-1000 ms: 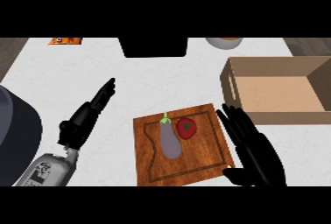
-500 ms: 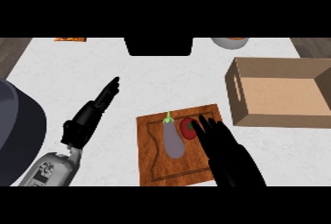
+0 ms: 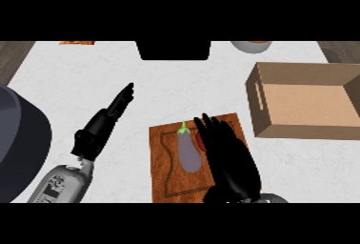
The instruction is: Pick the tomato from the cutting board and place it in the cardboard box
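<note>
Grasp step in hand. Your right hand (image 3: pixel 228 157) lies flat, fingers straight, over the tomato (image 3: pixel 200 142) on the cutting board (image 3: pixel 165 162), beside the eggplant (image 3: pixel 187 151). Next: curl round it, lift toward the cardboard box (image 3: pixel 307 102). Since half a second ago the hand has slid left, hiding more tomato. Left hand (image 3: pixel 105 124) rests open on the desk (image 3: pixel 183 81).

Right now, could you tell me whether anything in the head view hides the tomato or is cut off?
In the head view, the right hand covers nearly all of the tomato, leaving a red sliver beside the eggplant; the cardboard box is cut off at the right edge.
</note>
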Available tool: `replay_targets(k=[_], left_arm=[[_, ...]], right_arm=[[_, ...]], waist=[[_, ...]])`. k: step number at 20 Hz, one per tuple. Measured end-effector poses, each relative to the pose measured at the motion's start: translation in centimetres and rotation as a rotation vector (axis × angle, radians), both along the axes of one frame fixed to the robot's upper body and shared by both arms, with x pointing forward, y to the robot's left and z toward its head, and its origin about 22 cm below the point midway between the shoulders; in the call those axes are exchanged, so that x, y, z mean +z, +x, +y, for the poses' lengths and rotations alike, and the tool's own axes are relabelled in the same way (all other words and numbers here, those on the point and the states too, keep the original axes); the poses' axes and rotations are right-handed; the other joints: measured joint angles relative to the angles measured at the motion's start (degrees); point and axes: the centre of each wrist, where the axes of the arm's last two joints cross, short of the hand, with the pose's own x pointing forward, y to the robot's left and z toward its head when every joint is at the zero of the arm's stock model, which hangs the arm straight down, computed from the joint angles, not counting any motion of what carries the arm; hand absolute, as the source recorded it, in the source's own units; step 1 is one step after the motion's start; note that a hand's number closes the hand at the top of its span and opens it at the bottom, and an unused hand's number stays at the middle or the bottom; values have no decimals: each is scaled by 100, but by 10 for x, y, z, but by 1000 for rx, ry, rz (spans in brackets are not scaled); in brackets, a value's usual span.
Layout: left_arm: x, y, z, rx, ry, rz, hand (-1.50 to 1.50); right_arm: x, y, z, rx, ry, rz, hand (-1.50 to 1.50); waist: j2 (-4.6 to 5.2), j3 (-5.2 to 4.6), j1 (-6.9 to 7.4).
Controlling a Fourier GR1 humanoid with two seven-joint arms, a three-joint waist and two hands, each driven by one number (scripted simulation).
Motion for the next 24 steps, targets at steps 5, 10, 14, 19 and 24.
replay_targets(k=[5, 10, 14, 19, 24], left_arm=[[-4, -3, 1, -3, 4, 4, 0], [-4, -4, 6, 2, 5, 7, 0], [3, 0, 3, 7, 9, 5, 0], [0, 1, 3, 6, 7, 5, 0], [3, 0, 4, 5, 9, -2, 0]], right_arm=[[-15, 13, 7, -25, -28, 48, -150], [-41, 23, 4, -42, -37, 55, -150], [-44, 30, 7, -32, -28, 23, -150], [-57, 31, 2, -30, -44, 23, -150], [-68, 43, 2, -26, -58, 57, -150]], waist=[[0, 1, 2], [0, 2, 3], [1, 2, -3], [-1, 2, -8], [0, 2, -3]])
